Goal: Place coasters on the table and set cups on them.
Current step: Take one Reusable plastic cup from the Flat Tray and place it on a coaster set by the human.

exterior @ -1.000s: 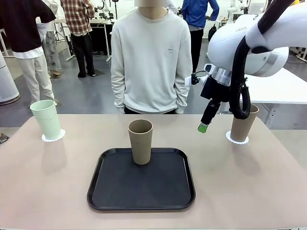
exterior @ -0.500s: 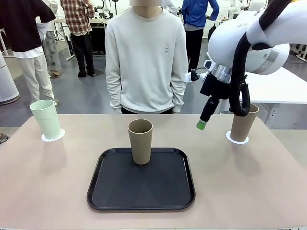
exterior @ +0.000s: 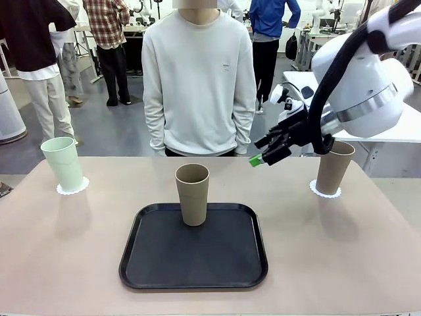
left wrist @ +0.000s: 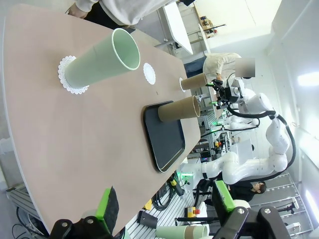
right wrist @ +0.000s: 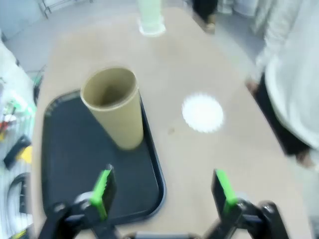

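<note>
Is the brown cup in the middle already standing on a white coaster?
No, the middle brown cup stands on the black tray, while one white coaster lies bare on the table.

Bright even indoor light, soft shadows; right wrist view blurred, left wrist view edge-warped.

Blurred and cut off
The right wrist view is blurred; its far mint cup (right wrist: 150,11) is cropped at the top edge.

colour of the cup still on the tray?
Brown-tan cup, standing on the black tray; clearest in the front view.
</note>
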`<state>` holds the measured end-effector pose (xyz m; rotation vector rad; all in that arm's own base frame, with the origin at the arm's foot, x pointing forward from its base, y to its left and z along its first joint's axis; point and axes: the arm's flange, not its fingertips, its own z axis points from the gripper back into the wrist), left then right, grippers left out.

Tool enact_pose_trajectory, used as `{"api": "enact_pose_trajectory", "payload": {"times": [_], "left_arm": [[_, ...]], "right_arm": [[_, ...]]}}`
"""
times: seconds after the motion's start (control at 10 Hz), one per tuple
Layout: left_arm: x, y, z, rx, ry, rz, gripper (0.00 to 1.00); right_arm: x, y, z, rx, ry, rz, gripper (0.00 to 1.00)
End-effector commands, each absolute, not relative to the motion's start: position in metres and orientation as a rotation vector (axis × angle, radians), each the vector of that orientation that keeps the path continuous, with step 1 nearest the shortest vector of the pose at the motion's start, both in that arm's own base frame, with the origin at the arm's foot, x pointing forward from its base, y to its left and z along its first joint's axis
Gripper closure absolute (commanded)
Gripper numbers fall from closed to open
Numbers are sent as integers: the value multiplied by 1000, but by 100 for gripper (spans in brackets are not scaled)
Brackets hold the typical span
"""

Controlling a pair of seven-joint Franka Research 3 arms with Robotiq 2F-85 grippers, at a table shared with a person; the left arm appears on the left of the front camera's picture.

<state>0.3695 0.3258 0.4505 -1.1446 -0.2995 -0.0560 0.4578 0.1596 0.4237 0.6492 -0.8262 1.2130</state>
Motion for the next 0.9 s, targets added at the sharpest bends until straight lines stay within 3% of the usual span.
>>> {"api": "enact_pose_trajectory", "payload": {"times": [0.0,0.3,0.8], "left_arm": [[368,326,452,-1139,-300,-46,0],[368,326,452,-1139,-300,-46,0],[368,326,452,-1139,-300,-46,0]], "right_arm": [[458,137,357,1107,-1079,1300,0],[458,128,334,1152,-1157,1351,0],[464,146,299,1160,-1032,1299,0]]}}
